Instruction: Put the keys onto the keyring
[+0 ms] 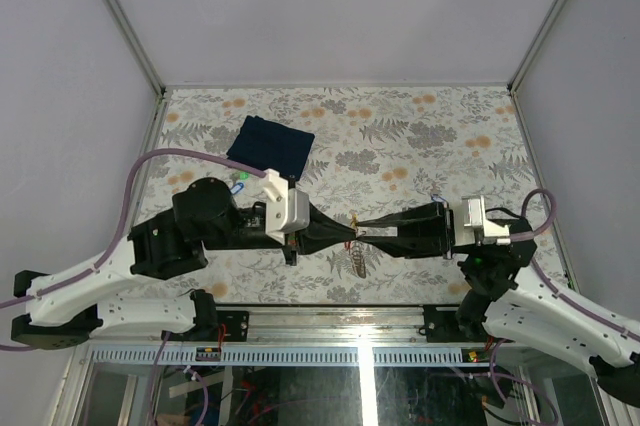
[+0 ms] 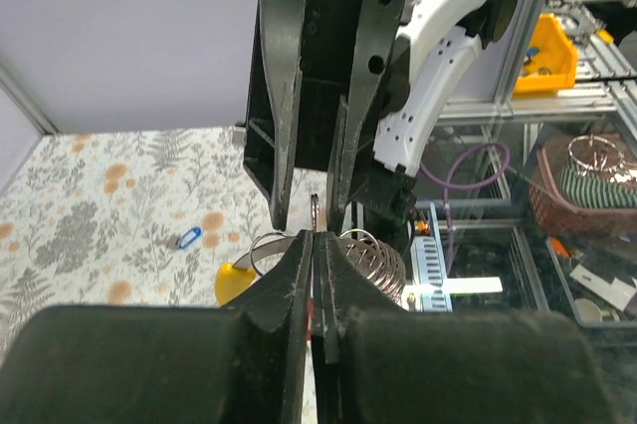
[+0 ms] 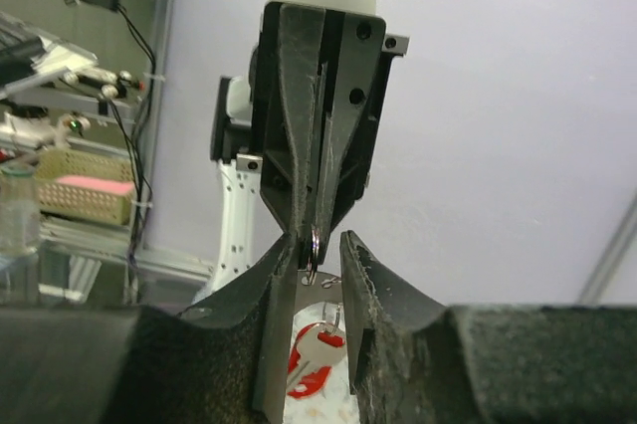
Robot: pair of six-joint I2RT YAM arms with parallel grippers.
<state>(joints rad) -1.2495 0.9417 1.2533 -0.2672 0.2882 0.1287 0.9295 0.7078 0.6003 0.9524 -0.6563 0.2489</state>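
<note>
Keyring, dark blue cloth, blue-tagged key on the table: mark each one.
keyring (image 3: 314, 245), right wrist view, the loop's thin edge.
dark blue cloth (image 1: 270, 143), top external view, its middle.
blue-tagged key (image 2: 188, 237), left wrist view, its plastic tag.

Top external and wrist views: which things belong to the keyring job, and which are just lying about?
Job in hand:
- keyring, between the fingertips
- left gripper, shut on it
- right gripper, open around it
- red-tagged keys
- yellow key tag
- blue-tagged key
- green-tagged key

Lying about:
- dark blue cloth
</note>
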